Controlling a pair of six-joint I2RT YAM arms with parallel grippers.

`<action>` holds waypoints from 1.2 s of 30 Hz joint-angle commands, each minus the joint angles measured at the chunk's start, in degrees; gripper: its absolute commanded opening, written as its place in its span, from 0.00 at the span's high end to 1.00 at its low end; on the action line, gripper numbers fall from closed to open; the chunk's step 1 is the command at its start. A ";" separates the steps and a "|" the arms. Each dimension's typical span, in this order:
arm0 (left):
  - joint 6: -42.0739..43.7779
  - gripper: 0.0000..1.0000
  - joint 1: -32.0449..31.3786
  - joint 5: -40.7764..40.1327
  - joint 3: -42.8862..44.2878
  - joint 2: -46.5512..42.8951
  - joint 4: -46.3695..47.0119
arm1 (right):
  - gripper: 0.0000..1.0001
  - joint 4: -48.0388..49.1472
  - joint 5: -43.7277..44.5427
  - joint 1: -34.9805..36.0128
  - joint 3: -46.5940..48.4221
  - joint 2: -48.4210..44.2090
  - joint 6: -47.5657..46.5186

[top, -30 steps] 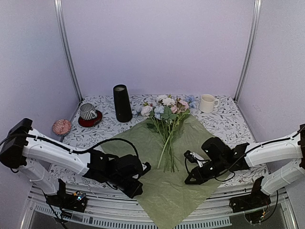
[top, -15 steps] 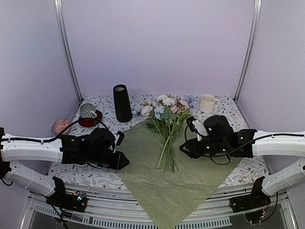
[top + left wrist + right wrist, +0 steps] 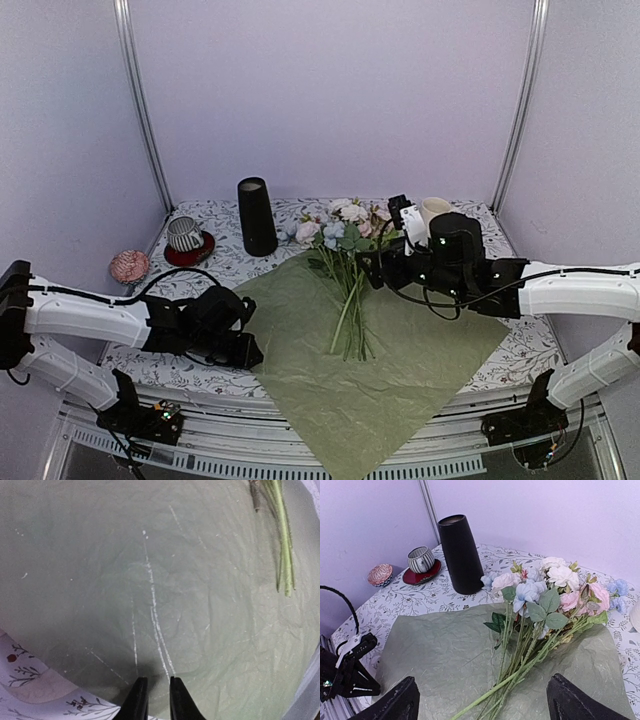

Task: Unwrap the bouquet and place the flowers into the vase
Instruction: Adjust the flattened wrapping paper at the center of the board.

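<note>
An olive-green sheet of wrapping paper (image 3: 400, 350) lies opened flat across a bench (image 3: 200, 285) covered in a leaf-print cloth. The near corner of the paper hangs over the bench's front edge.

The flowers (image 3: 348, 240) lie loose on the paper. Their white, pink and pale blue heads are at the far edge, and their green stems (image 3: 350, 320) run toward the near side. The tall black vase (image 3: 256, 216) stands upright to the left of the flower heads, just beyond the paper's far left edge, with nothing in it.

The left end effector (image 3: 245, 350) sits low at the paper's left edge. In its wrist view the two fingertips (image 3: 141, 690) stand close together with a thin gap over the paper. They do not pinch the paper.

The right end effector (image 3: 378, 270) is above the paper, just right of the flowers. Its fingers (image 3: 395, 702) are spread wide, released and holding nothing.

A white mug (image 3: 435, 215) stands behind the right arm. A striped cup (image 3: 184, 233) on a red saucer (image 3: 190, 252) and a small pink patterned bowl (image 3: 128, 266) stand at the far left.
</note>
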 commanded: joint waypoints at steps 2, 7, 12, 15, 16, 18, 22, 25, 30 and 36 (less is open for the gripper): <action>-0.86 0.82 0.66 -0.92 2.22 1.84 -2.65 | 0.06 7.35 1.79 -4.35 -2.16 3.19 -0.72; -0.37 0.81 0.75 -4.51 5.32 -0.79 -6.79 | 0.05 8.62 2.04 -5.90 -5.18 5.68 -0.40; 2.21 0.79 1.28 -4.74 8.24 -1.32 -4.20 | 0.11 16.99 -2.09 -5.97 -12.39 7.20 -0.84; 3.70 0.79 1.76 -5.43 10.54 0.79 -1.20 | 0.13 20.47 -3.38 -5.96 -14.80 6.67 -0.85; 4.16 0.79 1.86 -5.97 10.88 1.42 -0.52 | 0.13 21.46 -3.08 -5.93 -15.43 6.56 -1.00; 5.00 0.77 2.50 -6.43 11.54 2.48 1.91 | 0.13 22.51 -2.33 -5.97 -16.07 6.80 -0.93; 5.91 0.74 4.48 -5.41 11.22 4.44 3.74 | 0.13 21.49 -1.97 -5.94 -15.26 7.29 -0.74; 4.46 0.74 6.31 -2.72 8.32 5.26 6.35 | 0.13 21.13 -1.55 -5.95 -15.26 7.29 0.11; 0.85 0.72 7.82 -0.74 2.68 5.71 8.81 | 0.13 20.95 -0.14 -5.95 -15.13 8.42 1.60; -0.15 0.72 7.81 -0.45 -0.52 5.94 8.41 | 0.14 20.46 -0.73 -5.98 -13.69 10.12 1.82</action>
